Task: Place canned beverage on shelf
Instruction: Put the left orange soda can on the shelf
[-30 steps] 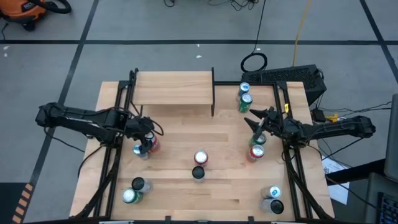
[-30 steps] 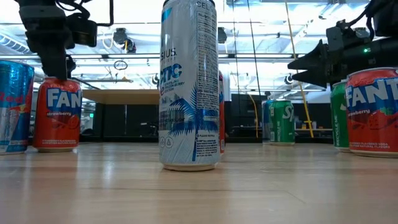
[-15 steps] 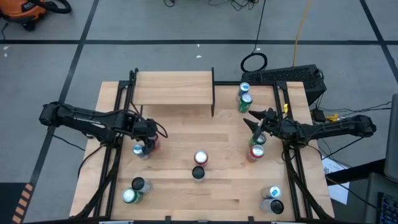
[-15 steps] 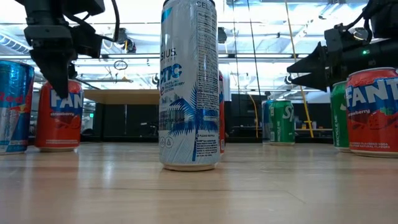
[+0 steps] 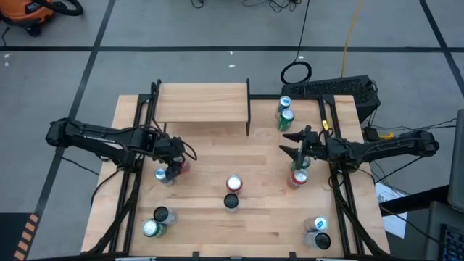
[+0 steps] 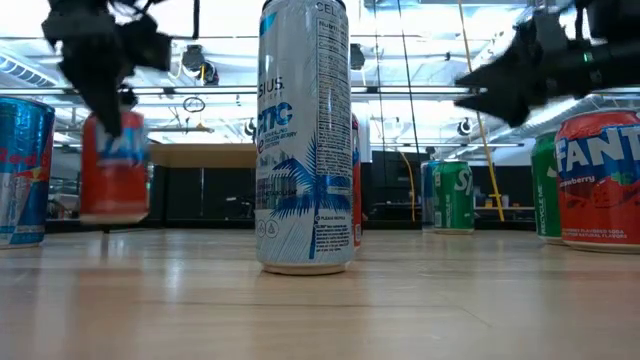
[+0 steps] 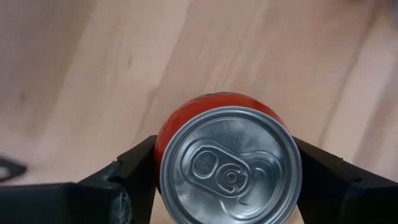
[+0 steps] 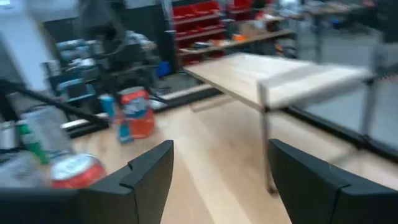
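The red Fanta can hangs just above the tabletop at the left, with my left gripper shut on it from above; in the high view this can shows beside a blue can. The shelf, a light-wood board between black uprights, stands at the far side and also shows in the right wrist view. My right gripper hovers open at the right, pointing level toward the table's middle, with nothing between its fingers. My left gripper pinches the red can's side wall just below the rim between its two fingers, one on each side. The fingers come from above, slanting down. The can hangs upright, its silver top up, lifted clear of the table.
A red can stands in the table's middle with a tall white dark-topped can nearer. Green cans stand at the far right, and a red can below my right gripper. More cans stand at the near left and near right.
My left gripper has come down over the red can, taken hold of it and lifted it a little off the table. My right gripper has risen and tipped up toward level, staying open.
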